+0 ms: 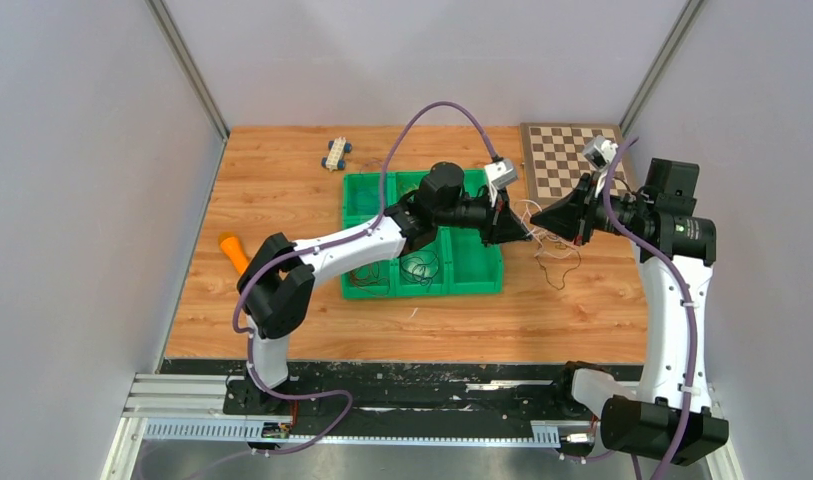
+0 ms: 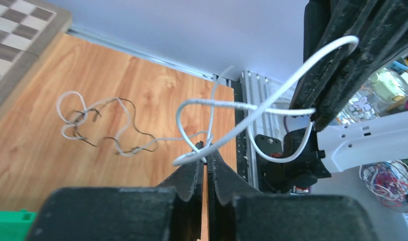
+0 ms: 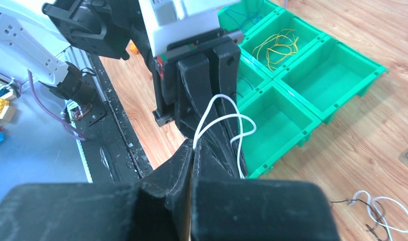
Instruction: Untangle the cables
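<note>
Pale grey walls around a wood-grain laminate worktop, smooth enough to let thin wire slide. Risks first, as judged: cinching the crossing tighter instead of freeing it, from pulling apart too fast; losing one pinch, from so little wire caught in the grip; dragging the loose tangle along the wood and snagging it on the green tray (apparently joined by one trailing strand, hard to confirm). Materials next, big to small: tray of hard glossy moulded plastic, boxy compartments; left end effector and right end effector, matte black, ribbed, tapering to blunt tips, both clamped shut on the white cable, held in mid-air between them just beside the tray; springy, round, arched in open loops; beneath, finer white and black strands, kinked and limp, lying near the chessboard; smallest, a yellow cable coiled in one tray compartment.
</note>
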Motion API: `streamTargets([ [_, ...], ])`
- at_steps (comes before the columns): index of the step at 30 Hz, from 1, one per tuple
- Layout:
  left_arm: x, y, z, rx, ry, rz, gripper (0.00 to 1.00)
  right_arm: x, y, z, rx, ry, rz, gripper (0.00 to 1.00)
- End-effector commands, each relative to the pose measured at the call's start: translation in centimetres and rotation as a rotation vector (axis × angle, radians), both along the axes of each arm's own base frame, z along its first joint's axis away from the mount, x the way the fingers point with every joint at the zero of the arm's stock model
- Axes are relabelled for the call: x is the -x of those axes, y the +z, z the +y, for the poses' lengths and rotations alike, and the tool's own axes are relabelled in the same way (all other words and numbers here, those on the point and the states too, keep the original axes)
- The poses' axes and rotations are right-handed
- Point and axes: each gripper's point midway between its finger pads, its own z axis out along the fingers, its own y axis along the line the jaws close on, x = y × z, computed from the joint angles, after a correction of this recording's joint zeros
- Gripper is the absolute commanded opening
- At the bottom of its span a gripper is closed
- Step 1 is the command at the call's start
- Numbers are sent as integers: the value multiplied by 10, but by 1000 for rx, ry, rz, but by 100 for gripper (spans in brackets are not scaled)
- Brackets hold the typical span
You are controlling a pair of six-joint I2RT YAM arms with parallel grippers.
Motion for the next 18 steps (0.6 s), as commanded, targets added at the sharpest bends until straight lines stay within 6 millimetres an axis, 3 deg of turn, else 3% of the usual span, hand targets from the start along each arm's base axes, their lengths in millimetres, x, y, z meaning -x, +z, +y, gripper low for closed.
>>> streamTargets([
  [1,-14,55,-1,122,66,-73,0,-3,14,-8,22,-36,-81,0],
  [3,-16,58,1,125,76,-75,0,-8,9,-14,36,-57,-80,3],
  [6,-20,66,3,145,87,-49,0,-24,-6,-32,62,-130,-33,22],
  [7,-22,70,2,156,91,-43,0,-33,-13,-42,64,-159,-4,33],
  [9,-32,71,4,161,119,2,0,-47,-30,-62,89,-225,45,64],
  [10,-40,71,6,164,146,32,0,-53,-44,-72,120,-254,71,71],
  [14,-54,67,6,157,173,74,0,-63,-116,-105,304,-332,133,75],
  [18,-62,52,-1,146,188,146,0,-64,-185,-119,393,-372,184,75],
])
